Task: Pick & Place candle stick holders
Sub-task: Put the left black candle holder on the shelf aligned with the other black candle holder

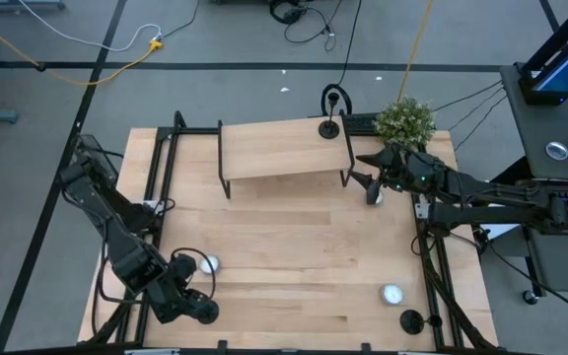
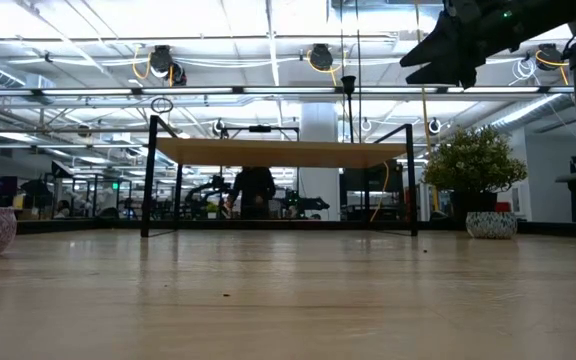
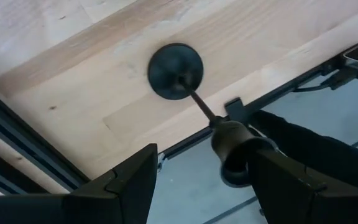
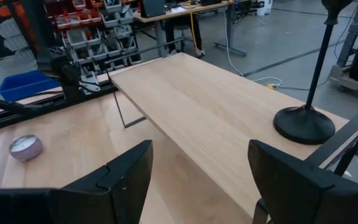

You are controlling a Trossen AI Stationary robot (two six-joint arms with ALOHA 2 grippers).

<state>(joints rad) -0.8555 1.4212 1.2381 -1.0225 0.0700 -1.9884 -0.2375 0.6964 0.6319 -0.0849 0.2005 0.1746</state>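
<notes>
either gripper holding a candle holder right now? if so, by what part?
Nothing held. Left gripper hangs open above a candle stick holder at the table's front-left edge; right gripper is open by the shelf.

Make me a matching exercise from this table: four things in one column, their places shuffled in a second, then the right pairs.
Things
1. left holder
2. shelf holder
3. plant
4. right tealight

Places
A. on the right end of the raised shelf
B. front right of the table, beside a third holder
C. front left edge of the table, under the left gripper
D. back right corner of the table

Pairs: 1-C, 2-A, 3-D, 4-B
</notes>
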